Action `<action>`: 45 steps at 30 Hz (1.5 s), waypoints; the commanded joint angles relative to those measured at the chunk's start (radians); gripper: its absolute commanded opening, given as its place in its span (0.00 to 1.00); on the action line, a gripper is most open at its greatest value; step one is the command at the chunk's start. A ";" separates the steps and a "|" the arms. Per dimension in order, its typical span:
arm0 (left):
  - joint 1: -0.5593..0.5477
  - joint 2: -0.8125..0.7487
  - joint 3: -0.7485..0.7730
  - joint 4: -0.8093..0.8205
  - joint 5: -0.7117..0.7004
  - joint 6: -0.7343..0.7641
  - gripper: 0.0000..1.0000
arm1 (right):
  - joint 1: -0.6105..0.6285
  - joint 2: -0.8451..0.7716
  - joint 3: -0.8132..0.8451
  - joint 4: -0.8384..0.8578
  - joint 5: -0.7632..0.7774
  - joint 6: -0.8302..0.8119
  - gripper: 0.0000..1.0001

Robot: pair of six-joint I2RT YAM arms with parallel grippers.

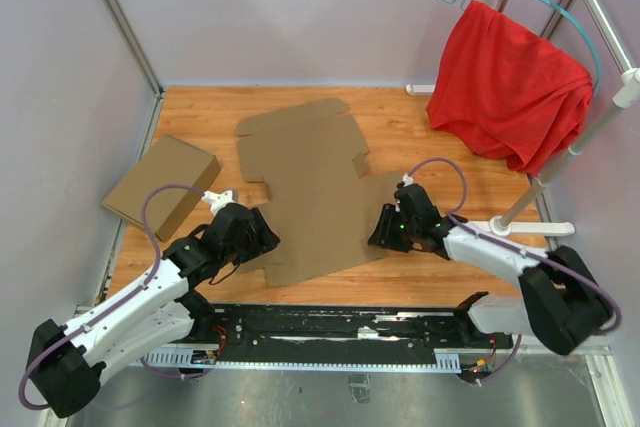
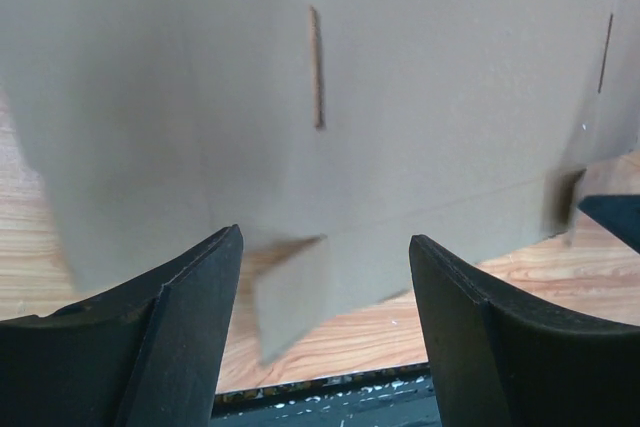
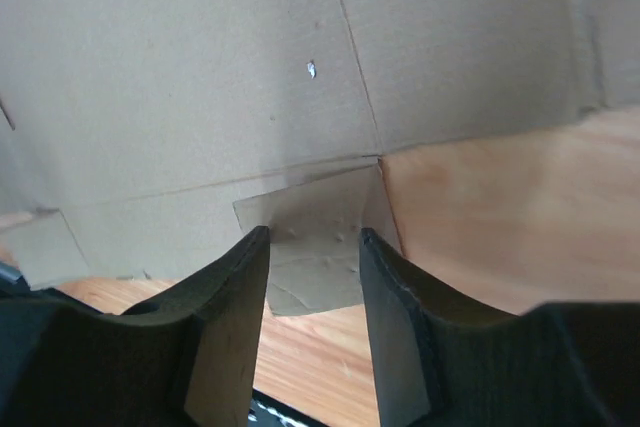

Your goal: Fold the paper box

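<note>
No text, label, brand or number is readable anywhere.

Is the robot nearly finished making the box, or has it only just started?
Only just started. Done: nothing looks folded; the brown corrugated-cardboard die-cut sheet lies flat on the wooden table. In hand: the left arm's jaws stand open over a near-edge tab, and the right arm's jaws straddle a small flap on the sheet's right side. Left: raising the walls, tucking the tabs, closing the lid.
</note>
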 commanded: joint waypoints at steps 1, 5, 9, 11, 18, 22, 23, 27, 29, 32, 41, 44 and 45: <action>-0.009 -0.039 0.028 -0.037 -0.038 -0.011 0.74 | -0.011 -0.193 -0.006 -0.287 0.206 -0.028 0.44; -0.009 -0.107 -0.014 -0.043 0.020 -0.046 0.74 | -0.011 -0.308 0.036 -0.378 0.234 -0.069 0.49; -0.009 -0.175 -0.077 0.005 0.162 -0.089 0.74 | -0.012 -0.304 0.067 -0.408 0.216 -0.080 0.55; -0.009 -0.211 -0.105 0.010 0.217 -0.107 0.73 | -0.011 -0.294 0.067 -0.406 0.205 -0.081 0.58; -0.009 -0.271 -0.138 -0.060 0.227 -0.116 0.72 | -0.011 -0.288 0.047 -0.379 0.201 -0.068 0.61; -0.009 -0.249 -0.153 -0.027 0.256 -0.114 0.73 | -0.011 -0.281 0.054 -0.381 0.202 -0.071 0.61; -0.009 -0.240 -0.154 -0.026 0.256 -0.111 0.73 | -0.011 -0.281 0.055 -0.381 0.204 -0.071 0.61; -0.009 -0.223 -0.161 -0.019 0.266 -0.101 0.73 | -0.012 -0.279 0.054 -0.381 0.207 -0.071 0.61; -0.010 -0.221 -0.169 -0.006 0.277 -0.104 0.73 | -0.011 -0.278 0.053 -0.380 0.211 -0.073 0.61; -0.010 -0.217 -0.174 0.011 0.295 -0.109 0.73 | -0.011 -0.270 0.052 -0.377 0.211 -0.073 0.61; -0.018 -0.150 -0.172 0.094 0.336 -0.111 0.72 | -0.011 -0.273 0.049 -0.379 0.214 -0.082 0.61; -0.024 -0.134 -0.165 0.117 0.339 -0.116 0.73 | -0.011 -0.278 0.047 -0.379 0.216 -0.081 0.61; -0.025 -0.131 -0.157 0.118 0.337 -0.115 0.73 | -0.011 -0.278 0.046 -0.379 0.216 -0.082 0.61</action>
